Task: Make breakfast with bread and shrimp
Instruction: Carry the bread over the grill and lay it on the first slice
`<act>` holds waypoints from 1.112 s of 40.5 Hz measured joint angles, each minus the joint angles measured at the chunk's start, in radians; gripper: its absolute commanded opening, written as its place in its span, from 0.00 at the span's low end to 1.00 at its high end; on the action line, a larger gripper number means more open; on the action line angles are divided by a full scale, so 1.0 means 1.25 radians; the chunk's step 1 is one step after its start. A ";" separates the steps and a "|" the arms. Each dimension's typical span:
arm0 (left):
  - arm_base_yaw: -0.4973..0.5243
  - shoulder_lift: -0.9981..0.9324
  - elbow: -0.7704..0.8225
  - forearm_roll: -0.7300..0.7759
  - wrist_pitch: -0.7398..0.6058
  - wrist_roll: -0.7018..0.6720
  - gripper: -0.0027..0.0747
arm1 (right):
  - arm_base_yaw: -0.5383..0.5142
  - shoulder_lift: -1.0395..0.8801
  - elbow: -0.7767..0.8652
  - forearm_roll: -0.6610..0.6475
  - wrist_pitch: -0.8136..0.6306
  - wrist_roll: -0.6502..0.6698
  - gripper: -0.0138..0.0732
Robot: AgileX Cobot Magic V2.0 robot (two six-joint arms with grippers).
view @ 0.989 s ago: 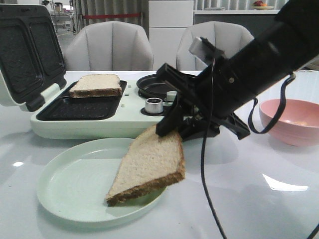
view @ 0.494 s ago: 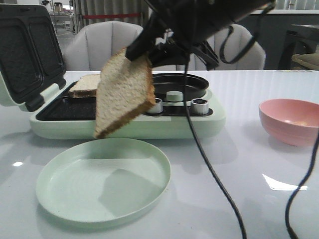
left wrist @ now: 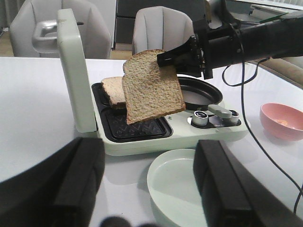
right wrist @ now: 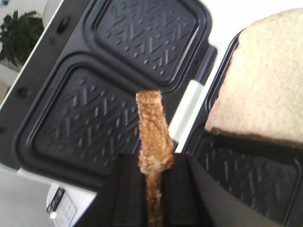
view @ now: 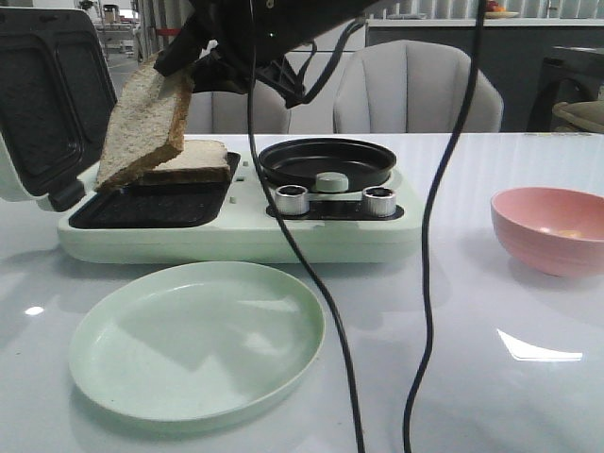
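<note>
My right gripper (view: 181, 64) is shut on one corner of a bread slice (view: 142, 118). The slice hangs tilted above the open sandwich maker's dark grill plate (view: 151, 206). In the right wrist view the gripper (right wrist: 154, 184) pinches this slice (right wrist: 152, 137) edge-on. The second bread slice (view: 189, 160) lies flat on the far part of the grill plate, just behind the hanging one; it also shows in the right wrist view (right wrist: 265, 80). My left gripper (left wrist: 151, 189) is open and empty, well above the table. A small pale orange bit, perhaps the shrimp (view: 569, 233), lies in the pink bowl (view: 538, 236).
A pale green plate (view: 123, 377) sits in front of the sandwich maker. The maker's lid (view: 42, 94) stands open at the left. A round black pan (view: 326, 162) and two knobs (view: 293, 199) are on its right half. Black cables (view: 311, 283) hang over the plate's right side.
My right gripper lifted the bread slice off the green plate. It carried the slice up and left to above the grill plate. The plate now holds nothing.
</note>
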 measured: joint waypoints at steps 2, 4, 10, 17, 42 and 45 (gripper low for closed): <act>0.000 0.000 0.000 0.000 0.000 0.000 0.62 | 0.001 0.019 -0.013 0.008 -0.006 0.000 0.38; 0.000 0.000 0.000 0.000 0.000 0.000 0.62 | 0.002 0.037 -0.024 0.015 -0.008 0.000 0.41; 0.000 0.000 0.000 0.000 0.000 0.000 0.62 | 0.012 0.072 -0.036 0.020 -0.020 0.000 0.70; 0.000 0.000 0.000 0.000 0.000 0.000 0.62 | 0.019 0.073 -0.039 0.020 -0.048 0.000 0.85; 0.000 0.000 0.001 0.000 0.000 0.000 0.62 | 0.019 0.065 -0.057 -0.313 -0.020 0.198 0.84; 0.000 0.000 0.001 0.000 0.000 0.000 0.62 | 0.019 0.065 -0.066 -0.394 0.010 0.247 0.84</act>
